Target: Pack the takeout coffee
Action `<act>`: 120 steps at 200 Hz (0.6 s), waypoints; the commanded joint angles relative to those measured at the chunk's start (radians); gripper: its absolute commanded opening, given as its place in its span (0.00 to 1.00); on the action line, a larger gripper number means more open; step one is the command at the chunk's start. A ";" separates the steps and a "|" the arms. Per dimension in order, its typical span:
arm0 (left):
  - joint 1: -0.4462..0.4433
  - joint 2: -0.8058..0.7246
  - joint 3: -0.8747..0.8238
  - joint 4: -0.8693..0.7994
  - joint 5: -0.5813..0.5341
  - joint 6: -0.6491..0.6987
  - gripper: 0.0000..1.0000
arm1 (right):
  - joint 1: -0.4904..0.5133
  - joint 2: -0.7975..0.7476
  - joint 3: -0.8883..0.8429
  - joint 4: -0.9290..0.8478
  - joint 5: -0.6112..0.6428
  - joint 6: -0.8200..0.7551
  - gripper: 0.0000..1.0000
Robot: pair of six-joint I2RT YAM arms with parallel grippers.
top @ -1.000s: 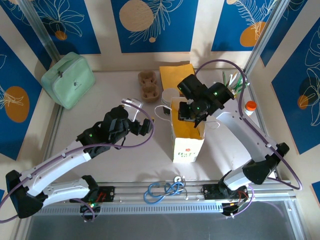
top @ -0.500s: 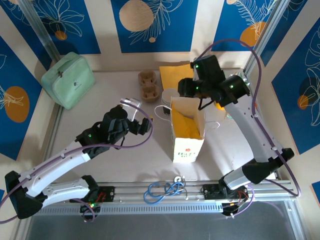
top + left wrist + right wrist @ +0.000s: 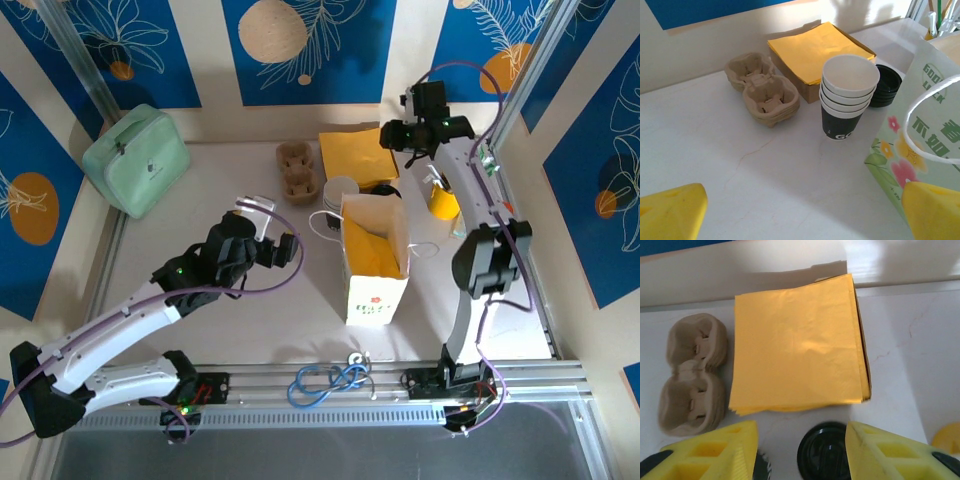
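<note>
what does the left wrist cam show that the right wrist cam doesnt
Left wrist, not right wrist: the flowered paper bag, the cup stack seen whole, and the left tool, wide open.
Right wrist, not left wrist: the right tool, open with nothing between its fingers.
Both: the yellow napkins, the cardboard cup carrier and the black lids.

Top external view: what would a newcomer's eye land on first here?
The white flower-printed paper bag standing open mid-table, yellow paper inside, draws the eye first. Behind it, the right gripper hangs open by the bright yellow napkin stack at the far edge. A mint-green case sits in the far left corner.
</note>
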 commanded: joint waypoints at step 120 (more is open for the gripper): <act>0.015 0.092 0.060 -0.060 -0.071 -0.056 0.99 | -0.020 0.533 0.482 0.024 -0.211 -0.144 0.67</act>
